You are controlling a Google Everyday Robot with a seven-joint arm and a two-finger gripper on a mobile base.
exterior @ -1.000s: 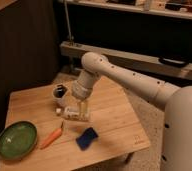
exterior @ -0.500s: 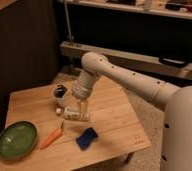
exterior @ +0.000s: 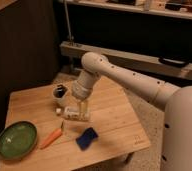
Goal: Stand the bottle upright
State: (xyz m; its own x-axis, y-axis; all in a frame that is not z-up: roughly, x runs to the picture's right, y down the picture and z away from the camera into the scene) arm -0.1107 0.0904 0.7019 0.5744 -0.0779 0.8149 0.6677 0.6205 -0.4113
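The bottle [exterior: 70, 114] is small, pale and slim with a white cap. It lies on its side near the middle of the wooden table [exterior: 114, 117], cap end pointing left. My gripper [exterior: 81, 108] hangs from the white arm, pointing down, right over the bottle's right half and close to or touching it. The gripper hides part of the bottle's body.
A white cup with a dark inside [exterior: 59, 93] stands just behind the bottle. An orange carrot [exterior: 52, 137] and a blue sponge [exterior: 86, 138] lie toward the front. A green bowl [exterior: 16, 140] sits at the front left corner.
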